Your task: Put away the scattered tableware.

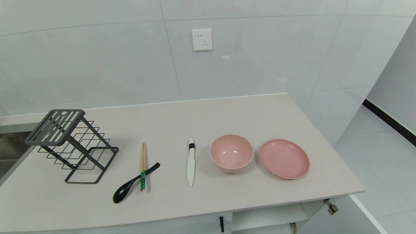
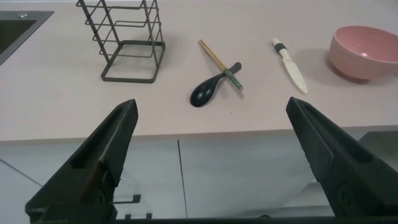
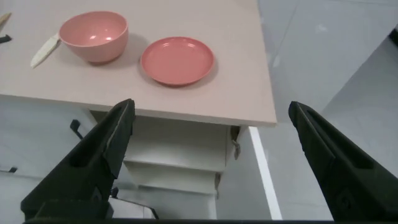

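The counter [image 1: 195, 123] carries everything in one loose row. At its far left edge a strip of sink [image 1: 9, 146] meets the top, and just beside it stands the dark wire rack [image 1: 70, 146], upright, with a slotted top plate. Next come the chopsticks [image 1: 143, 162], lying together and pointing toward the wall, with the black spoon [image 1: 130, 187] crossing them near their patterned ends, its scoop toward the front edge (the two touch where they cross). The white knife [image 1: 191, 164] lies apart from them, dark-banded handle toward the wall and tip toward the front. Near it sits the pink bowl [image 1: 231, 153], upright, and just beside that the pink plate [image 1: 284, 158], close but not touching. A wall socket [image 1: 202, 39] sits on the tiles above.

The left gripper [image 2: 211, 109] hangs in front of the counter's front face, its two dark fingers [image 2: 99, 162] spread wide with nothing between them. Between them its camera takes in the foot of the rack, the spoon, the chopsticks, the knife and part of the bowl.

The right gripper [image 3: 211, 107] is likewise spread wide and holds nothing, off the counter's right front corner. Its camera takes in the knife tip, the bowl and the plate, plus a cabinet hinge [image 3: 235, 146] under the overhang.
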Robot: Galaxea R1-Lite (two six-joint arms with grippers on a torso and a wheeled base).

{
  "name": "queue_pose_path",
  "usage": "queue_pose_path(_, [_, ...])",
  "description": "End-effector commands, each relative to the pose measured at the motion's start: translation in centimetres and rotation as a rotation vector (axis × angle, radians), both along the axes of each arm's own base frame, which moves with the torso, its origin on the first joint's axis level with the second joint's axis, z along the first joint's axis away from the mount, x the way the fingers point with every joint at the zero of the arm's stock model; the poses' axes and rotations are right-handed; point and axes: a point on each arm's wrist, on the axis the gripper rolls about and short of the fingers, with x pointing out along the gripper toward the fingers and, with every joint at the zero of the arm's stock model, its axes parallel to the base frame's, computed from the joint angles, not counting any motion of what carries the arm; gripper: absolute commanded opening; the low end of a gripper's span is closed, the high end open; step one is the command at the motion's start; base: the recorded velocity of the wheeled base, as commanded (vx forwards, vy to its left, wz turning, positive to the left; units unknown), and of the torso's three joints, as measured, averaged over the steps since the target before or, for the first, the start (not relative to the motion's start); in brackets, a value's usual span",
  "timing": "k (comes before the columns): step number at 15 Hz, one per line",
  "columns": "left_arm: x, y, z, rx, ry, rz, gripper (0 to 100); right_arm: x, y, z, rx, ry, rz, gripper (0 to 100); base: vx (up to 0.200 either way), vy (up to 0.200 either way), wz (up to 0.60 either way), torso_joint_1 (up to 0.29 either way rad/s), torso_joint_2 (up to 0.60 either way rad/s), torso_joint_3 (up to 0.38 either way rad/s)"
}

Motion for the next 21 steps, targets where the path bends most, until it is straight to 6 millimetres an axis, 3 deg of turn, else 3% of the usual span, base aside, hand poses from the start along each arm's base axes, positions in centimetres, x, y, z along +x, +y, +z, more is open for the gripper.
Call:
queue_pose_path(1, [0.0, 0.0, 0.0, 0.001, 0.001, 0.001, 100, 4.2, 0.1, 1.6, -0.009, 0.178, 0.055, 100, 0.000, 0.000, 0.00, 0.000, 0.00, 0.000])
queue_pose_path(7, [0.0, 0.0, 0.0, -0.001, 0.001, 0.002, 100, 11.2, 0.4, -0.5, -0.009, 0.297, 0.104, 100, 0.000, 0.000, 0.00, 0.000, 0.00, 0.000])
queue_pose_path(15, [0.0, 0.0, 0.0, -0.001, 0.001, 0.002, 100, 16.4, 0.9, -0.5, -0.011, 0.366, 0.147, 100, 0.000, 0.000, 0.00, 0.000, 0.00, 0.000])
queue_pose_path(21, [0.0, 0.0, 0.0, -0.001, 0.001, 0.002, 100, 23.2, 1.3, -0.7, -0.012, 0.396, 0.152, 100, 0.000, 0.000, 0.00, 0.000, 0.00, 0.000])
